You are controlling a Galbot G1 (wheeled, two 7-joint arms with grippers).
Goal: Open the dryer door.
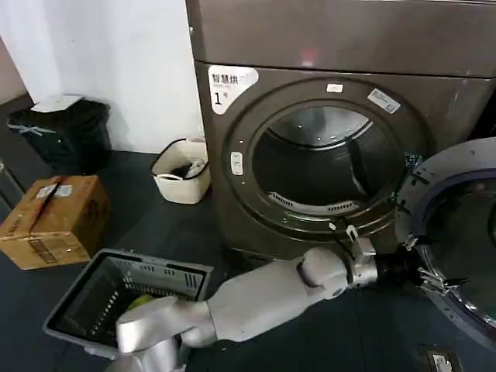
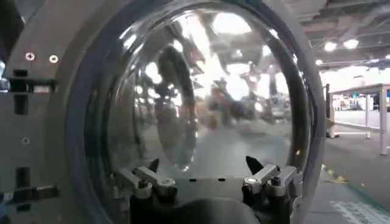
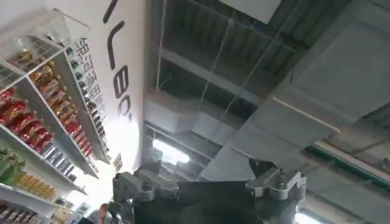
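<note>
We are swinging the dryer door (image 1: 457,232) wide, right of the dryer (image 1: 333,132).
Our left tool (image 1: 418,260), fingers spread, is pressing its inner face; we are pushing steadily outward. Right tool (image 3: 207,182), spread, is pointing at the ceiling.

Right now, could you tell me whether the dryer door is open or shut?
Open. The dryer door has swung out to the right, leaving the drum opening exposed, and the left hand is at the door's inner face.
</note>
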